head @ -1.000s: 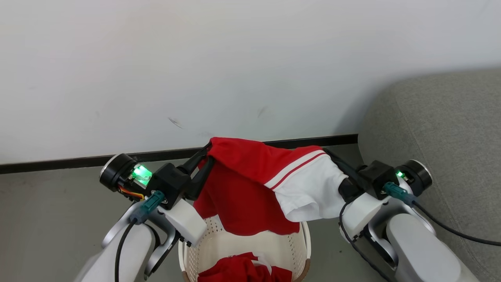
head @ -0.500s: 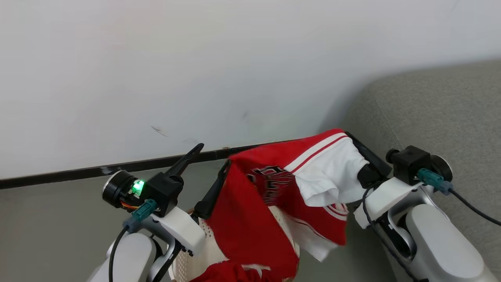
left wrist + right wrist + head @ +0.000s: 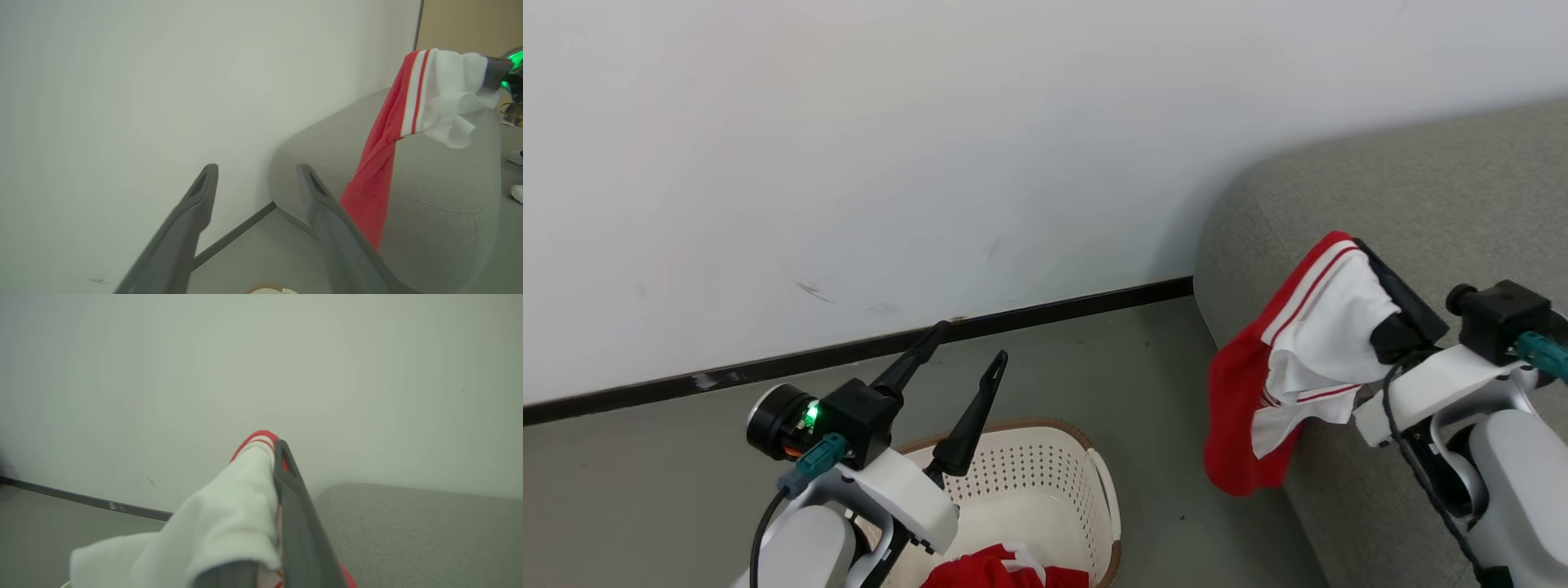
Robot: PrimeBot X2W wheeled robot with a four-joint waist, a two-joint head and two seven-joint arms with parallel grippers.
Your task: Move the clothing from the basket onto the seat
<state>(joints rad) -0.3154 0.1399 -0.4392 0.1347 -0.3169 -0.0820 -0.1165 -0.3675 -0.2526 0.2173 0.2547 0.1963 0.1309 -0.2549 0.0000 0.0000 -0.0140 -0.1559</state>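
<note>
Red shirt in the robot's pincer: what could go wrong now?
1. The right pincer pinches just the white end of the garment, so it might slip out.
2. Most of it hangs beside the seat, over the floor. If let go here, it may land on the floor.

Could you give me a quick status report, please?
Left gripper open, empty, above basket. Right gripper shut on red-and-white garment at sofa edge. More clothing in basket. No obstruction seen.
</note>
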